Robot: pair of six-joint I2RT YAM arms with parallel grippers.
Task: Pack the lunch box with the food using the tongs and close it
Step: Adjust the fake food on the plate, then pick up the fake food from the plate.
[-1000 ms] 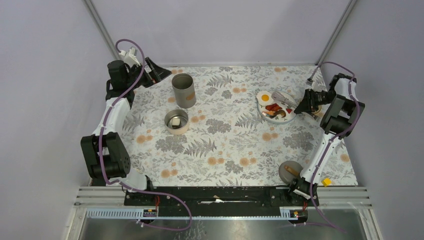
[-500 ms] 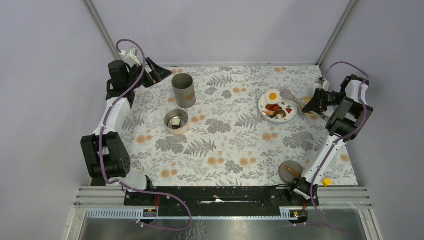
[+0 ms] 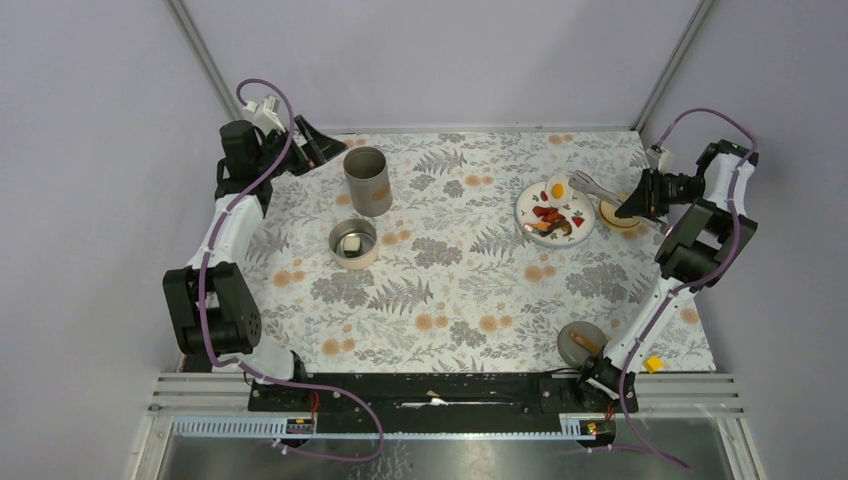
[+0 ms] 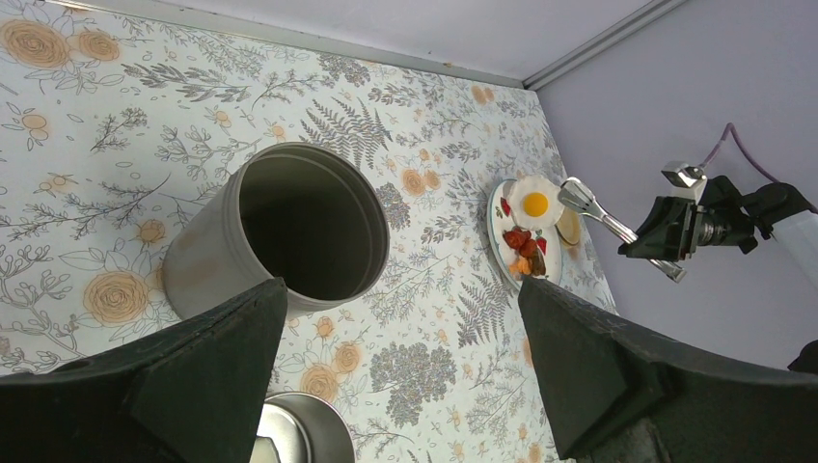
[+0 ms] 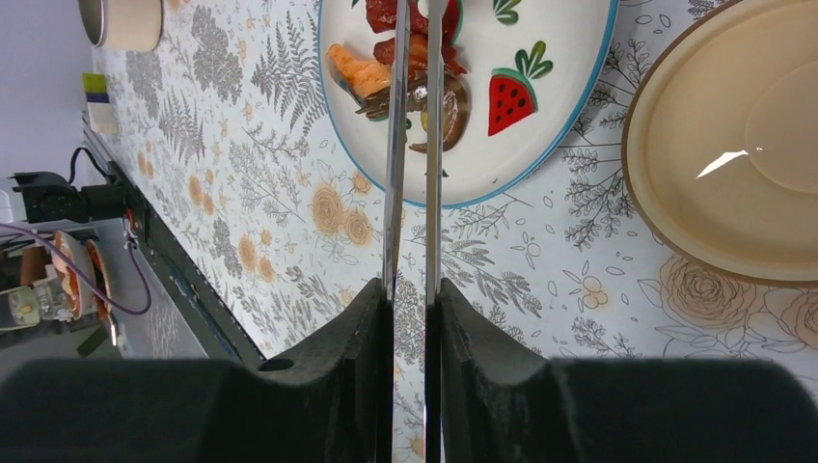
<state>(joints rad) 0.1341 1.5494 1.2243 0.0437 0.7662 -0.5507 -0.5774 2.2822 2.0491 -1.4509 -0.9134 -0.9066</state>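
Right hand (image 5: 413, 289) clamping tongs (image 5: 396, 145) over plate (image 5: 569, 68), tips maybe touching egg (image 4: 535, 204), left hand (image 4: 397, 289) wide open

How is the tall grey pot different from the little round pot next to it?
The tall grey pot stands much higher than the little round pot. The tall grey pot looks empty inside, while the little round pot holds something white. The tall one is grey outside and the little one is tan. Both are round, upright and open on top.
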